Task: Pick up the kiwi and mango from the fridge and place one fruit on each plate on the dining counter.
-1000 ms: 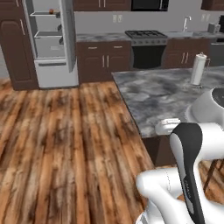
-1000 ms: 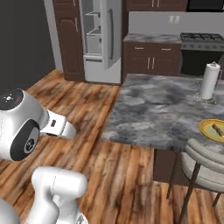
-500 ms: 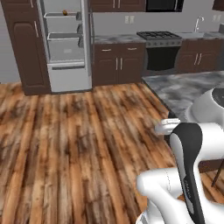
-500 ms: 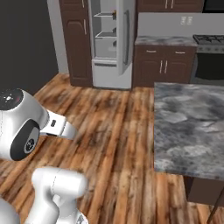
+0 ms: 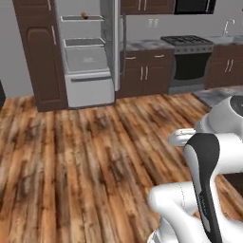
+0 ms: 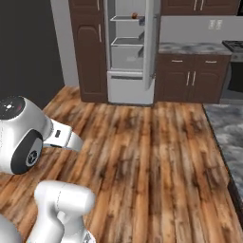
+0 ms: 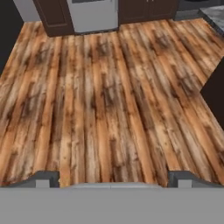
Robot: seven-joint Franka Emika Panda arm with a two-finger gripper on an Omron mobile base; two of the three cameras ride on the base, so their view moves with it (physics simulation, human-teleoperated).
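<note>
The light-grey fridge stands open, the orange-brown mango on its top shelf.

Base views toward distant fridge; hand view floorward.

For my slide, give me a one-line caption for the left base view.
Open fridge across the wood floor, one small orange-brown fruit on its top shelf, stove to the right.

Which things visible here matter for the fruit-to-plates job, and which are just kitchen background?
Job:
fridge, open
mango on its top shelf
dining counter, corner at the right edge
gripper, fingers apart

Background:
stove
brown cabinets
wood floor
</note>
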